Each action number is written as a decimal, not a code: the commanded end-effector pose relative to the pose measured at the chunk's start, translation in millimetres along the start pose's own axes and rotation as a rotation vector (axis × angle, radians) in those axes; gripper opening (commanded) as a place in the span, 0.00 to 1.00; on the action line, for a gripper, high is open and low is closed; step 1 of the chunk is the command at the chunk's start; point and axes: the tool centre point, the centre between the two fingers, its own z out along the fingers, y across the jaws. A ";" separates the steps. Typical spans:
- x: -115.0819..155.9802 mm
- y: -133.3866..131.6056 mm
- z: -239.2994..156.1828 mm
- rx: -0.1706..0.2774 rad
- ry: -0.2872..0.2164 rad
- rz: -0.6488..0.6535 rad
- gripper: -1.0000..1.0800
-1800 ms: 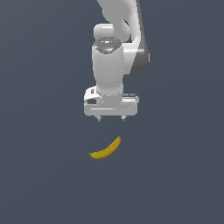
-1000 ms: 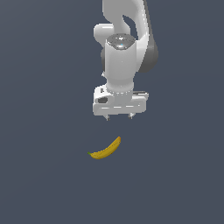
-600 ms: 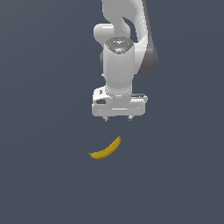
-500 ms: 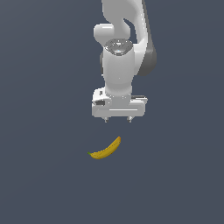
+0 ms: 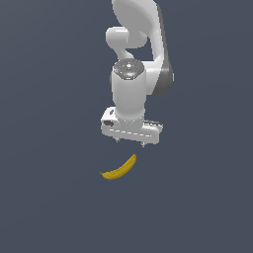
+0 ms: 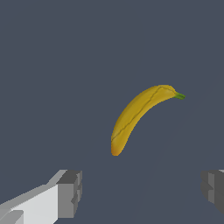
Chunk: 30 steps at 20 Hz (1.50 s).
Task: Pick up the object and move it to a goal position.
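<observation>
Yellow banana unmoved, fingers lower, spread

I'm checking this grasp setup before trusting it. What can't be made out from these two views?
- Goal position: no marker shows in either view.
- Gripper fingers: wrist view's edge cuts them off; exterior view shows only tiny tips.
- Banana underside: hidden in both views.
- Gripper's height above the banana: neither view settles it.
</observation>
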 end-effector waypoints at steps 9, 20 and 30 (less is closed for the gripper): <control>19.0 12.4 38.9 -0.014 -0.021 0.314 0.96; 35.0 26.2 80.8 -0.042 -0.031 0.634 0.96; 42.8 34.7 106.6 -0.063 -0.030 0.823 0.96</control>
